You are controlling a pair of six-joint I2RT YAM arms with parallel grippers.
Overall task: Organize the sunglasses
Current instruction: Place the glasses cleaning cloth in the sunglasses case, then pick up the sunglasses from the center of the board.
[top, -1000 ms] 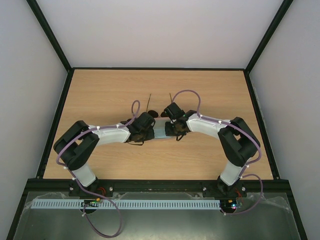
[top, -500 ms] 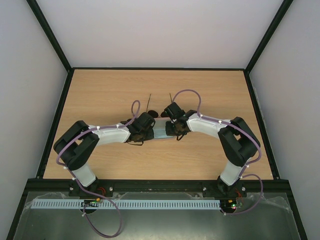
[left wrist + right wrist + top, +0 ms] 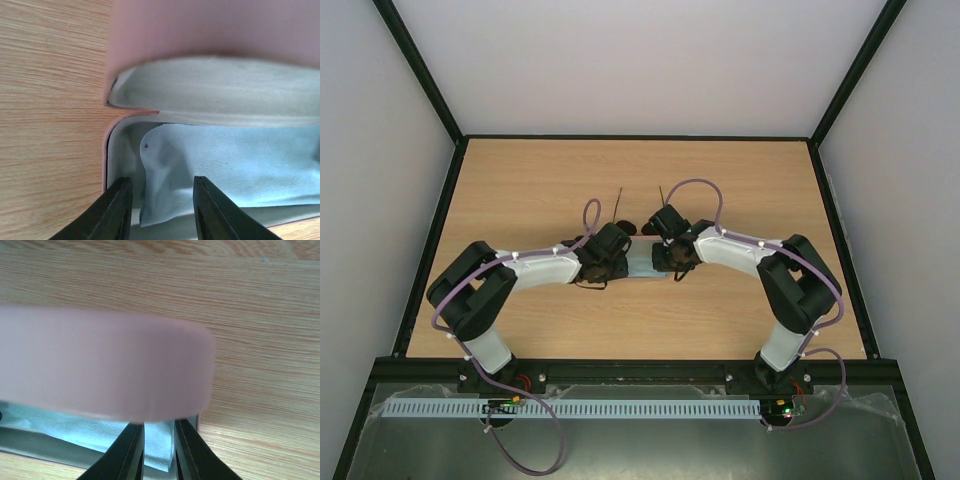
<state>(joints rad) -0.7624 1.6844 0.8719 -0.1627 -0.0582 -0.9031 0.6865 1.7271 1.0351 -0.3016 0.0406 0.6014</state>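
**Both grippers at the open case, sunglasses just behind it**

The sunglasses (image 3: 619, 205) lie at the middle of the table (image 3: 520, 180), just beyond the far side of the pink case (image 3: 210, 25). Their two thin arms point toward the far edge. The lenses are partly hidden between the two wrists, so it cannot be told whether they rest on the wood or on the case.

The case stands open. Its lid (image 3: 100, 365) is raised, showing a pale grey lining, and a light blue cloth (image 3: 240, 165) lies in the lower half.

The left gripper (image 3: 162, 210) is over the case's left end. Its jaws are partly apart, with the edge of the cloth in the gap and nothing seen pinched.

The right gripper (image 3: 159, 450) is at the case's other end, under the blurred lid. Its jaws are only a narrow slit apart. The cloth shows through the slit, and no grip on it is visible.
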